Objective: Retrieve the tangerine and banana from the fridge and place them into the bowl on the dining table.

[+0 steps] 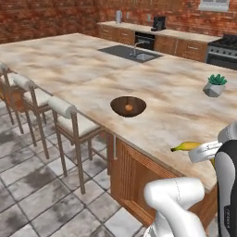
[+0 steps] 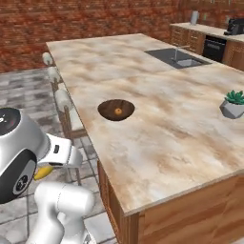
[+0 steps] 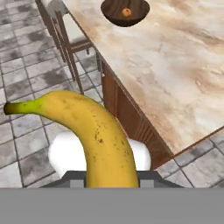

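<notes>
- Fingers closed on the banana at its lower end; fingertips themselves hidden behind the fruit, but grip looks firm since it stands clear w/ nothing under it.
- Banana's long axis runs from the fingers away along the hand's line, then curves; dark-tipped stem end points off to the side, toward the tiled floor, not yet toward the bowl.
- Held off the desk, just outside its near edge – prob. mid-carry to the bowl.
- Bowl sits on the desk near the chair-side edge, well apart from the banana.
- Tangerine already in the bowl, so banana is the last item, I'd judge.
</notes>
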Tool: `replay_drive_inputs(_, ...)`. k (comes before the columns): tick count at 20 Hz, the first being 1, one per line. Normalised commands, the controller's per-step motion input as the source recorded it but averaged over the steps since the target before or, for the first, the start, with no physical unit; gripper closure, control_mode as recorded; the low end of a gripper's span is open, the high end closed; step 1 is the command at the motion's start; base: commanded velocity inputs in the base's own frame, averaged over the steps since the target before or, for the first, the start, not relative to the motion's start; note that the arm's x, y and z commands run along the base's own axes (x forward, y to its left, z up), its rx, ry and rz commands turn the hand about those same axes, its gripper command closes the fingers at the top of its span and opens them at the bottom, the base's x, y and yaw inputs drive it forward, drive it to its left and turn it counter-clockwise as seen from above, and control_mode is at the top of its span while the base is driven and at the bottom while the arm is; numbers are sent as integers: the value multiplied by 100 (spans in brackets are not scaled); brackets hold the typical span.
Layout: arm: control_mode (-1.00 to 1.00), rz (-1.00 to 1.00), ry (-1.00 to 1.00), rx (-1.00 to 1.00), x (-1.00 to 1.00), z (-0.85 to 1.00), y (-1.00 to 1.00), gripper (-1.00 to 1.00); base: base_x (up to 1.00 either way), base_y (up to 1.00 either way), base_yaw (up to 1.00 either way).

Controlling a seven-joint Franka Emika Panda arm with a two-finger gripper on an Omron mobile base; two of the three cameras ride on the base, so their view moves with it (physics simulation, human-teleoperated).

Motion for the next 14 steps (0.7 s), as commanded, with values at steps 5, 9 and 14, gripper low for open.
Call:
replay_drive_inputs(5, 100, 0, 0, 0, 0, 0, 0, 100, 24, 70, -62)
replay_drive_inputs(9, 100, 0, 0, 0, 0, 0, 0, 100, 16, 80, -59)
replay_drive_inputs(14, 100, 0, 0, 0, 0, 0, 0, 100, 12, 93, -55)
